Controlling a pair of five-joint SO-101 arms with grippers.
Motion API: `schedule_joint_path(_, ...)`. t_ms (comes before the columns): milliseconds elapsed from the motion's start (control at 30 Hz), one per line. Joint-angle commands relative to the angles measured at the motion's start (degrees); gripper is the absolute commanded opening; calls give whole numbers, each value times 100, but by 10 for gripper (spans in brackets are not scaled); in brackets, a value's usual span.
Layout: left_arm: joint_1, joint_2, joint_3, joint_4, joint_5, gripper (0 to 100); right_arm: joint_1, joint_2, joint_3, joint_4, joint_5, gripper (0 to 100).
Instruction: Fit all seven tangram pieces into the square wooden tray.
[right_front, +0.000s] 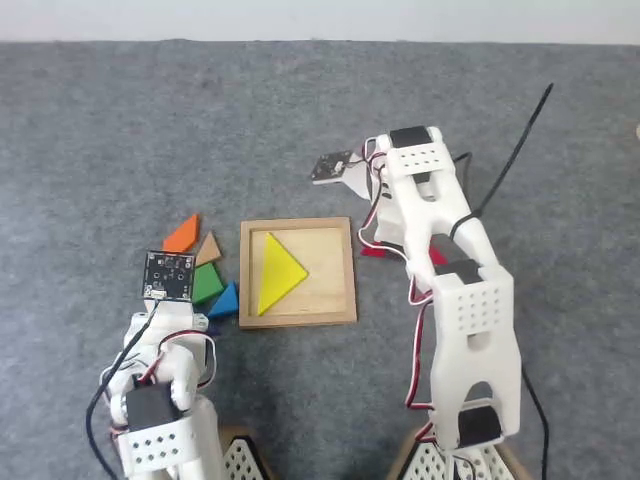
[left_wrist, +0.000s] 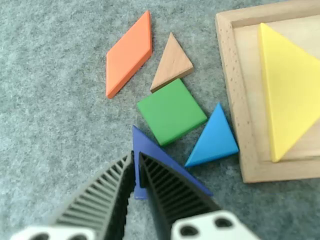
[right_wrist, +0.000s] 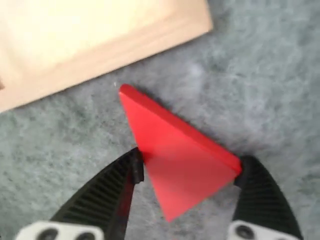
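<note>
Dark blue triangle (left_wrist: 150, 149): near end hidden under jaws of left gripper (left_wrist: 136, 157). Red triangle (right_front: 372, 251): mostly hidden beneath right arm (right_front: 440, 215). Tray (left_wrist: 230, 75), yellow triangle (left_wrist: 290, 85): cut off at picture edge.

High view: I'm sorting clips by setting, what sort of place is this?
Likely a robot-lab test bench: a grey felt-covered table, two white robot arms side by side, and a square wooden tray holding a yellow triangle.

You have nothing to read here. The wooden tray (right_front: 297, 315), the yellow triangle (right_front: 277, 272) in it, the red triangle (right_wrist: 180, 160) and the green square (left_wrist: 171, 111) on the grey worktop (right_front: 150, 130) show plain faces. The pale specks on the dark board (right_front: 169, 276) at the left arm's wrist are too small to make out.
</note>
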Motion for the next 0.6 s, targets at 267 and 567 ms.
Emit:
schedule_joint_path(267, 35, -105, -48, 35, 35, 15, 444, 110, -97, -119, 633, 445)
schedule_joint_path(567, 35, -105, -48, 35, 35, 15, 479, 110, -88, -75, 1152, 448)
